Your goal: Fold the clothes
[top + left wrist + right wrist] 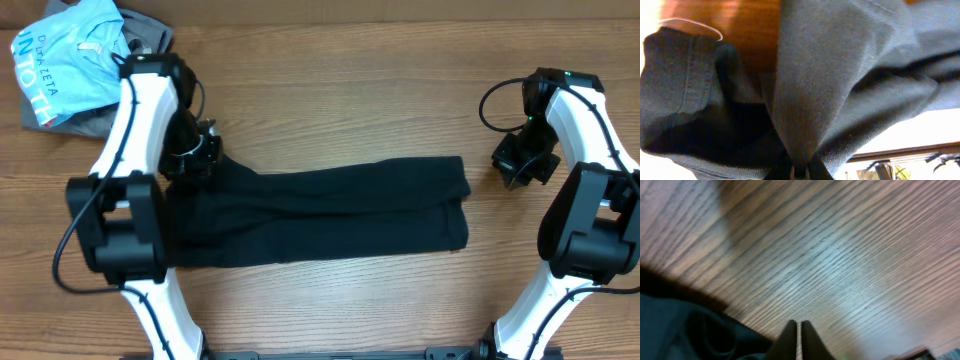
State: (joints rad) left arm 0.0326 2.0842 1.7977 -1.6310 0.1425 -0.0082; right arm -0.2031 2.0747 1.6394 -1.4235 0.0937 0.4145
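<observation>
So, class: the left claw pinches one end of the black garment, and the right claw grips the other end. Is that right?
Not quite. The right claw grips nothing: it is shut over the table, beside the black garment, as the right wrist view shows. The left claw does pinch one end.

a black garment across the middle of the overhead view is soft, matt cloth. close up in the left wrist view its knit looks fine and slightly fuzzy, with a stitched hem at the left of the frame. the table is smooth brown wood with straight grain and a faint sheen. at the upper left, a light blue shirt of thin cloth with white print lies on grey cloth. the arm shells are glossy white plastic with matt black joints. the right wrist view is blurred; the wood there may be varnished.
</observation>
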